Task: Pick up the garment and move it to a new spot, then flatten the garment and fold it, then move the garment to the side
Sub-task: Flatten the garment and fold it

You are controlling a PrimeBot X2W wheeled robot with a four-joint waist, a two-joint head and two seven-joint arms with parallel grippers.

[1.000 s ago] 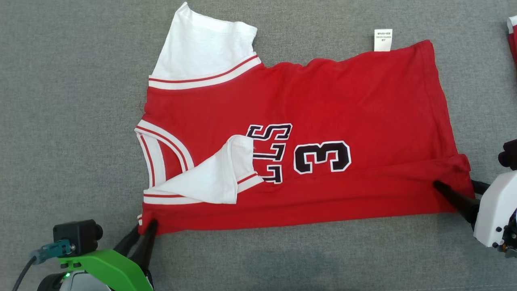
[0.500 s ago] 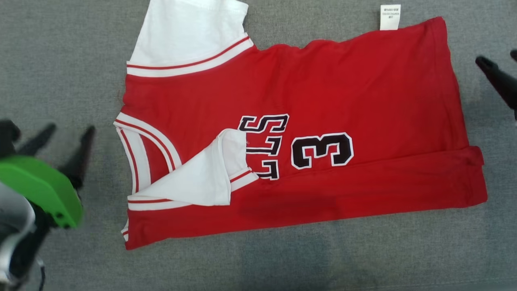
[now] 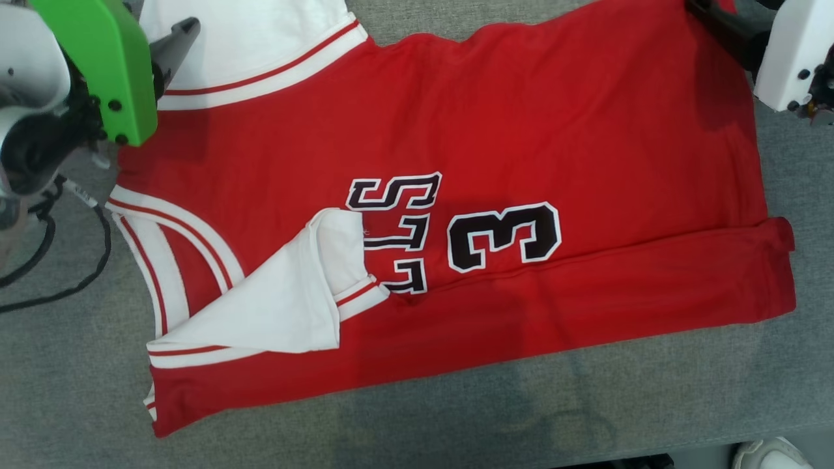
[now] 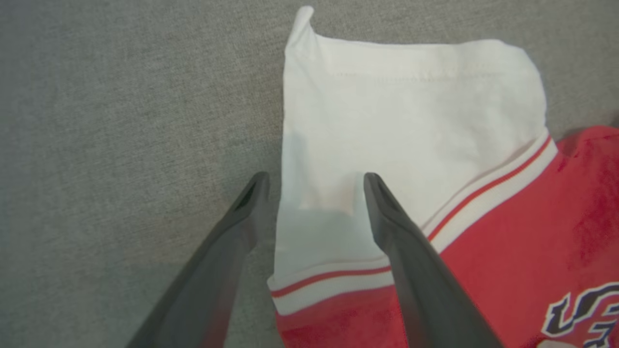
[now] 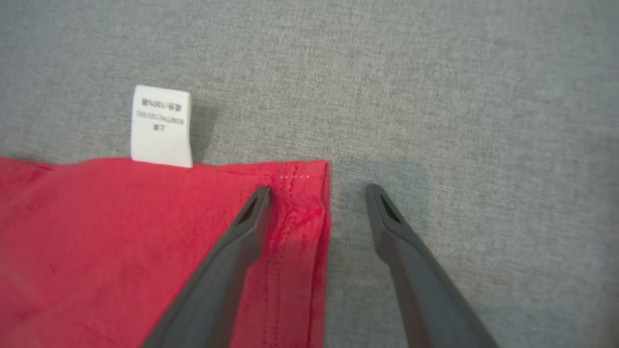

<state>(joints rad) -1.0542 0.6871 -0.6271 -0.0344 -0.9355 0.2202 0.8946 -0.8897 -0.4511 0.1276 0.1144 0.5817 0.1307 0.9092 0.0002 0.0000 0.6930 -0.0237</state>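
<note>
The garment (image 3: 495, 130), a red jersey with white sleeves and a black "3", lies flat on the grey surface with its near strip folded over. One white sleeve (image 3: 287, 306) is folded onto the chest. The other white sleeve (image 4: 411, 125) lies at the far left. My left gripper (image 4: 315, 181) stands open astride that sleeve's outer edge, one finger over the cloth and one over bare surface; its green housing (image 3: 98, 58) is at the upper left. My right gripper (image 5: 319, 192) is open astride the far hem corner (image 5: 309, 179) and holds nothing.
A white care label (image 5: 162, 125) sticks out from the far edge beside the right gripper. A black cable (image 3: 58, 286) hangs at the left. The grey surface (image 3: 586, 404) ends at the bottom right, where a white shoe (image 3: 772, 454) shows.
Both grippers let go of the garment's near corners, opened, and travelled to its far edge, left to the white sleeve, right to the hem corner. The head camera has shifted as well.
</note>
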